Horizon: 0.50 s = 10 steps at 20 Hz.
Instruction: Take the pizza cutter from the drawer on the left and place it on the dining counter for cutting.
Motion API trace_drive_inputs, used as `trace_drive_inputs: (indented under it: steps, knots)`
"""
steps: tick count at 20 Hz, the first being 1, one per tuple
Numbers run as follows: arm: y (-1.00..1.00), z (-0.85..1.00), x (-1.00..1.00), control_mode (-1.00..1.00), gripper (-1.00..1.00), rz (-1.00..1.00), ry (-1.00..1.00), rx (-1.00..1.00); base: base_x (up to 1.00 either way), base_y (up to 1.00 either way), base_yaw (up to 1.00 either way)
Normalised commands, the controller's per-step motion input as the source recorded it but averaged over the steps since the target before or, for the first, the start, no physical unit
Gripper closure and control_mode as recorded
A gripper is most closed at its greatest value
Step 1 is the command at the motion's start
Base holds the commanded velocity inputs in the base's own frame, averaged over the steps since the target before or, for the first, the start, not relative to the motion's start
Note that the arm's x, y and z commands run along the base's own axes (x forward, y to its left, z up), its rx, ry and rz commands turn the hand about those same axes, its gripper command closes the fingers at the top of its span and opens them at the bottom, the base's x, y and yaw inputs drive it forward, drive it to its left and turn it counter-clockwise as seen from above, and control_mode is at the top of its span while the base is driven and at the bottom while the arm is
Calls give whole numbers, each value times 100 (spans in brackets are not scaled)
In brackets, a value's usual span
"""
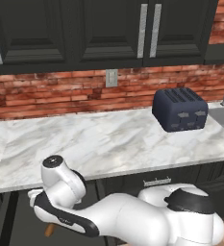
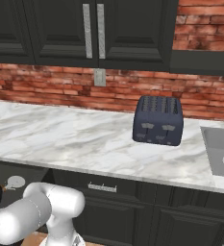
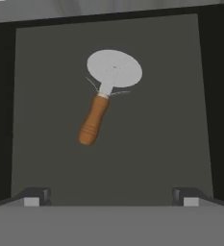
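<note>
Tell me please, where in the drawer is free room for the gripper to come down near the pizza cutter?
The drawer floor is bare on all sides of the pizza cutter: wide patches lie between it and both side walls, and below the handle toward the open gripper. Tightest is above the wheel, near the far wall.

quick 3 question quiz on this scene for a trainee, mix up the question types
1. True or false: the gripper is shut on the pizza cutter.
2. The pizza cutter lies in: A) the sink B) the open drawer C) on the toaster.
3. Fill in: the cutter's handle is ____ in colour.

Key: 1 false, the jaws stand open above it. 2 B. 3 orange-brown.
</note>
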Motion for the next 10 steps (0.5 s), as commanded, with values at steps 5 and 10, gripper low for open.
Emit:
trace_drive_inputs:
  steps: [5, 10]
  knots:
    - [20, -8, 13, -100, -100, 0, 0, 0, 0, 0, 0]
    - [13, -14, 14, -100, -100, 0, 0, 0, 0, 0, 0]
